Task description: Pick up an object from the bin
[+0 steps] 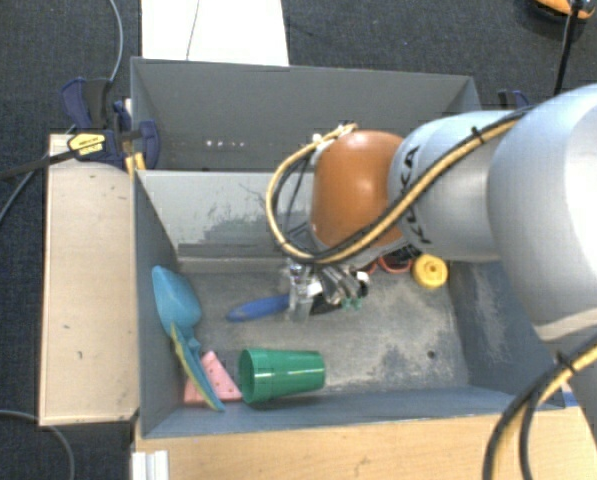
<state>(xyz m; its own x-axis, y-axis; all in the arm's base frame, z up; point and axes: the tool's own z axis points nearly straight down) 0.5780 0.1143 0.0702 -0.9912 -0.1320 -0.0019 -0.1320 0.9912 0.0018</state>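
Camera view: arm (478, 203) marked KUKA, beside blue handle (257, 309).

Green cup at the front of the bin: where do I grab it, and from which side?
The green cup lies on its side, wider rim pointing left. Best come straight down and close across the round body mid-length; the pink piece crowds the rim end.

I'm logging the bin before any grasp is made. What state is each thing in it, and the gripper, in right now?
green cup: lying on its side by the front wall.
light blue scoop: lying flat along the left wall.
pink piece: flat, partly under the scoop's handle.
blue stick: lying flat, its right end at the gripper.
yellow round thing: on the floor beside the arm.
gripper: low in the bin, at the blue stick's end.
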